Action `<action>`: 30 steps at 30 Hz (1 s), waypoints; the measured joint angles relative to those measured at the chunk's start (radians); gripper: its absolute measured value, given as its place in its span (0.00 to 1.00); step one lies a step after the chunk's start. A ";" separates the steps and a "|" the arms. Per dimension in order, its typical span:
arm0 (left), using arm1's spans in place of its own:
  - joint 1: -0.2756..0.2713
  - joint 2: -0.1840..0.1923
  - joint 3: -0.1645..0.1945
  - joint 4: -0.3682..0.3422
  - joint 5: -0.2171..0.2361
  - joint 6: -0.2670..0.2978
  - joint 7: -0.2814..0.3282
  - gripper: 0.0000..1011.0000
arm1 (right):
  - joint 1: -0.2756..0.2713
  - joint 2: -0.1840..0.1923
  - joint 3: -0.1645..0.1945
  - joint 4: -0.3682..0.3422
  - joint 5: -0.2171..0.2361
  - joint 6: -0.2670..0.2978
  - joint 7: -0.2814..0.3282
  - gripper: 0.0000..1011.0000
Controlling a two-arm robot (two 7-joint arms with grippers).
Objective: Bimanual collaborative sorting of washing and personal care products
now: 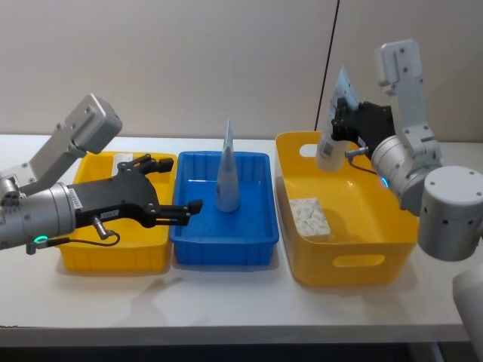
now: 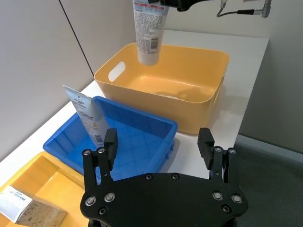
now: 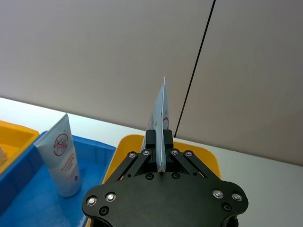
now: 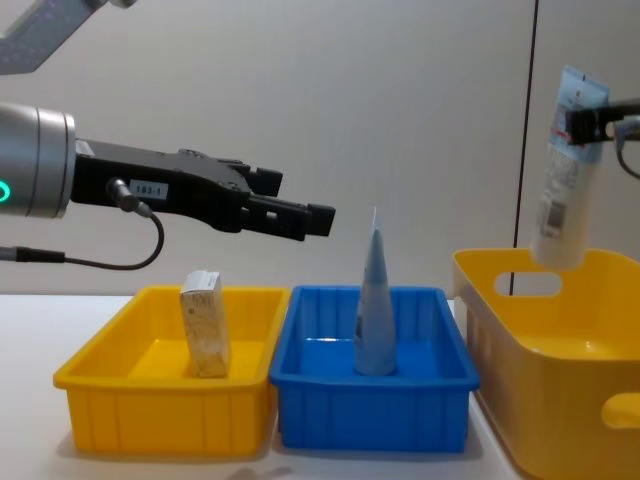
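Holding a white tube [image 1: 332, 128] by its crimped end, the right end effector [image 1: 349, 115] hangs above the large yellow basket [image 1: 355, 264], cap end down.

Left end effector [image 1: 170, 192] spread wide with nothing in it, poised over the seam between yellow tray [image 1: 113, 253] and blue tray [image 1: 223, 245]. A second tube [image 4: 373, 300] stands cap-down in the blue tray; a small tan box [image 4: 204, 322] leans upright in the yellow tray; a marbled pack [image 1: 310, 217] lies on the basket floor. All sit on the white counter [image 1: 226, 302]. Risks, as I judge: the grip is only on the thin crimp, so the tube could swing or slip during carry. A handover to the left arm could miss if the tube sways. A high release over the blue tray could topple the standing tube.
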 joint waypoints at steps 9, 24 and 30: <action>0.000 0.000 0.000 0.000 0.000 0.000 0.000 0.99 | 0.006 -0.001 -0.001 0.040 -0.011 -0.014 0.000 0.27; 0.000 0.000 0.000 0.000 0.000 0.000 0.000 0.99 | 0.009 -0.002 -0.002 0.068 -0.018 -0.022 0.002 0.77; 0.000 0.000 0.000 0.000 0.000 0.000 0.000 0.99 | 0.010 -0.002 -0.002 0.072 -0.019 -0.023 0.002 0.94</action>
